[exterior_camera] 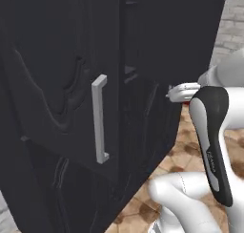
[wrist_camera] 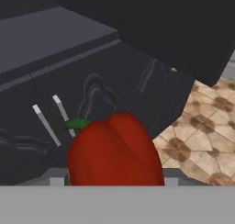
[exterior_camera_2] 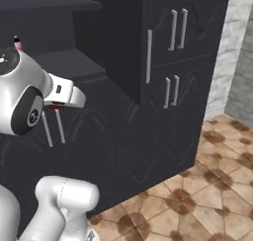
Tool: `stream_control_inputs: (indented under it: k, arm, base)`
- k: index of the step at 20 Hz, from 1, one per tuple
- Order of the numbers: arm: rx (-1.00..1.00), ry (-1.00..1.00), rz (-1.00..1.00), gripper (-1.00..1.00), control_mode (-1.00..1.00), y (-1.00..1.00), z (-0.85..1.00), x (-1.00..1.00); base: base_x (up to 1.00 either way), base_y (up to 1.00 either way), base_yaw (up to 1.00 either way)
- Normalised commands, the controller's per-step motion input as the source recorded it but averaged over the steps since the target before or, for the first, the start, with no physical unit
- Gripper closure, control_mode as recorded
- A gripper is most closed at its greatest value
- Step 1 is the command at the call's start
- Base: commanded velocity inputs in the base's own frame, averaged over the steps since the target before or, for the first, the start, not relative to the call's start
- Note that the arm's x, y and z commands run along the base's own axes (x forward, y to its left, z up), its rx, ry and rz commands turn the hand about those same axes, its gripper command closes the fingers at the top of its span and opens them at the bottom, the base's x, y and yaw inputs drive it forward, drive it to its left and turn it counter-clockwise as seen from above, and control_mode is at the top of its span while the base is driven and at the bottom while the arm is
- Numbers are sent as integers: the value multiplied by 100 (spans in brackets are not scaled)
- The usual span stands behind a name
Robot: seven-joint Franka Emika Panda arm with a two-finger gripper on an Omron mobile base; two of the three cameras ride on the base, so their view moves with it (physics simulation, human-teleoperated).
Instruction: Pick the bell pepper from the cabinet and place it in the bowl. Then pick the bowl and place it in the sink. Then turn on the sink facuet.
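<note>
- The cabinet point(exterior_camera: 62, 84) is tall and black. It takes up the left and centre of the left base view, with its door swung open toward the camera. In the right base view it covers the upper left and centre.
- The floor point(exterior_camera_2: 207, 185) is brown tile, seen at the lower right of the right base view and at the right of the hand view.
- A long grey bar handle point(exterior_camera: 99, 118) stands upright on the open door, at the centre of the left base view.
- The bell pepper point(wrist_camera: 114, 152) is glossy red with a green stem. It sits at the bottom centre of the hand view, in front of the carved lower cabinet doors.
- The hand point(exterior_camera_2: 57, 105) shows at the left of the right base view, with a sliver of red beneath it. Its jaws stand partly apart, closed on the bell pepper, which is off the shelf.
</note>
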Motion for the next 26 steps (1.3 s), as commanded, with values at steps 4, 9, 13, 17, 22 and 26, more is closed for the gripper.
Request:
stream_control_inputs:
  k: [4, 9, 13, 17, 22, 26]
  arm:
    - [0, 0, 0, 100, 100, 0, 0, 0]
    - [0, 0, 0, 100, 100, 0, 0, 0]
    - [0, 0, 0, 100, 100, 0, 0, 0]
    - [0, 0, 0, 100, 100, 0, 0, 0]
    - [0, 0, 0, 100, 100, 0, 0, 0]
    - [0, 0, 0, 100, 100, 0, 0, 0]
  base:
    - [-28, 0, -53]
    - [-51, 6, -54]
    - [-59, -2, -51]
    - [-39, -15, -48]
    - [-29, -25, -44]
    - [-29, -22, -42]
